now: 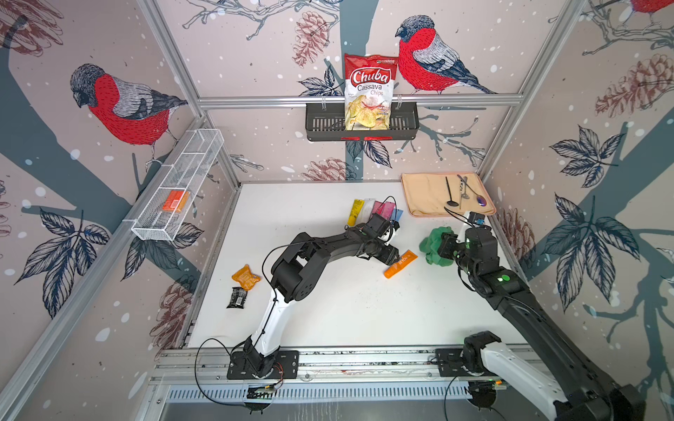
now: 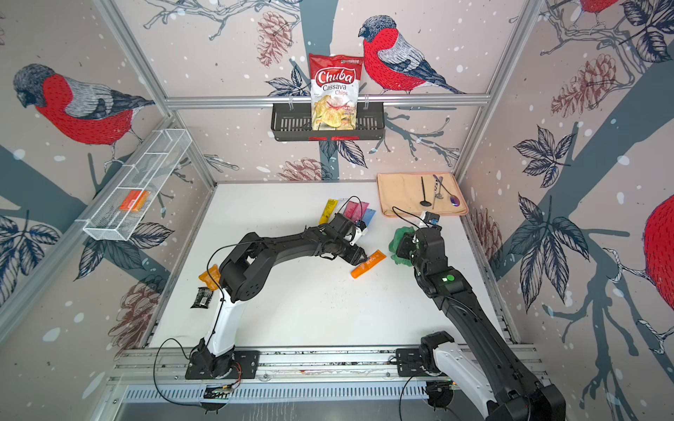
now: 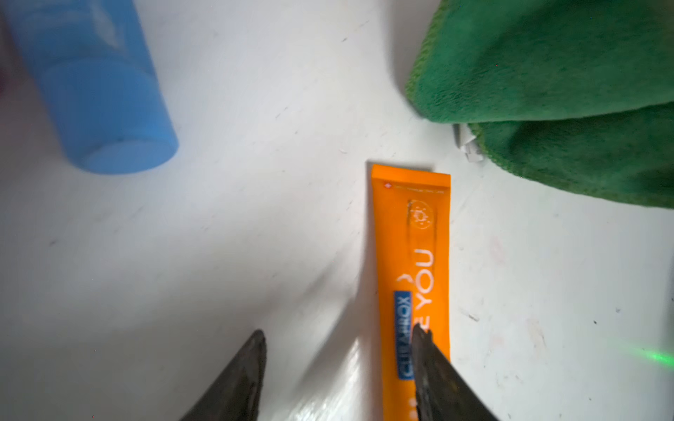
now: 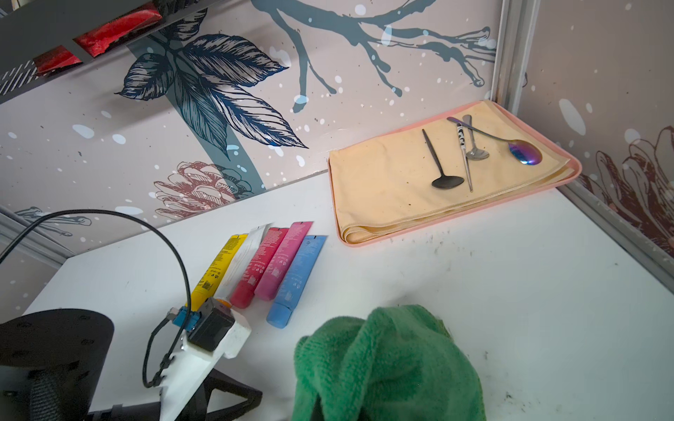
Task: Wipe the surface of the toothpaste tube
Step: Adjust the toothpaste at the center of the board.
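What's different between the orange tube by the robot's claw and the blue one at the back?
The orange tube lies alone mid-table; the blue tube ends a neat row, beside a pink tube. The open left gripper hangs over the orange tube; no gripper is at the blue tube. Both lie flat on the table.

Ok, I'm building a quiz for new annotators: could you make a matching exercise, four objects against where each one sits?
1 orange tube
2 green cloth
3 chips bag
4 black spoon

A in the black basket
B on the beige towel
C on the table by the left gripper
D in the right gripper

Pairs: 1-C, 2-D, 3-A, 4-B
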{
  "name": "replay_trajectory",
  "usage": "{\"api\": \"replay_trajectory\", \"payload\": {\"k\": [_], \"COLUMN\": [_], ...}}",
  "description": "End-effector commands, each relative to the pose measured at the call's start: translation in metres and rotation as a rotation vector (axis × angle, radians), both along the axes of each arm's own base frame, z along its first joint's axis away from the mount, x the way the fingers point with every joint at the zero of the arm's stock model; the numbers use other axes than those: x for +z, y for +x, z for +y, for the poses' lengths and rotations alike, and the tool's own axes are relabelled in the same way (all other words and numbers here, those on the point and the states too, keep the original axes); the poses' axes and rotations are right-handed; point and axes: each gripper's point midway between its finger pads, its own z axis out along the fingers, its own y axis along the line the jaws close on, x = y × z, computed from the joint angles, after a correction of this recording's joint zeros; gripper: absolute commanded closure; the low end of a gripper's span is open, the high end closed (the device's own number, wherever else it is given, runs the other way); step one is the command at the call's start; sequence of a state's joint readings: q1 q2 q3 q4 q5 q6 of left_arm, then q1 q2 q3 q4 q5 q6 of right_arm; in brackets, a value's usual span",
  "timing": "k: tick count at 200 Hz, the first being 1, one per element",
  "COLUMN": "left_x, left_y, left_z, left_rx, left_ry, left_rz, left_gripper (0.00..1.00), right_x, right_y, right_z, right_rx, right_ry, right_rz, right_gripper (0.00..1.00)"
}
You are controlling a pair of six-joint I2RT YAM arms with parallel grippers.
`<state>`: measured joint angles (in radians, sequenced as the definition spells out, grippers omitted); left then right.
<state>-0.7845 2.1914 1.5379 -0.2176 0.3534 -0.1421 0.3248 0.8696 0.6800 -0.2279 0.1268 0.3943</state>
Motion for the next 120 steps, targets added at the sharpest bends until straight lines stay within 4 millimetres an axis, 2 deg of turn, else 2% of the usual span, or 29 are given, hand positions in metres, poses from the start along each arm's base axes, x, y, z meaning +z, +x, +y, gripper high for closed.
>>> {"api": "replay_trajectory", "payload": {"k": [1, 34, 86, 120], "left_x": [-0.006, -0.013, -0.019, -0.029], "left_y": [-0.018, -0.024, -0.050, -0.061], "left_z": [0.003, 0.006, 0.004, 0.008], "left_rx": [-0.042, -0.050, -0.086, -0.083], "left_ry": [0.001, 0.014, 0.029, 0.084], "left_rz": [0.080, 0.109, 0.146, 0.145], "left_gripper": [0.41, 0.43, 0.44, 0.51], "right_x": [0.009, 0.008, 0.009, 0.010], "right_y": [0.007, 0.006, 0.005, 0.004], "right_z": [0.006, 0.010, 0.012, 0.014], "right_rx": [0.024, 0.044, 0.057, 0.066], "right_ry": [0.021, 0.027, 0.032, 0.039], "right_rz": [-0.051, -0.045, -0.049, -0.055], "right_gripper": [0.98, 0.98, 0.98, 0.98]}}
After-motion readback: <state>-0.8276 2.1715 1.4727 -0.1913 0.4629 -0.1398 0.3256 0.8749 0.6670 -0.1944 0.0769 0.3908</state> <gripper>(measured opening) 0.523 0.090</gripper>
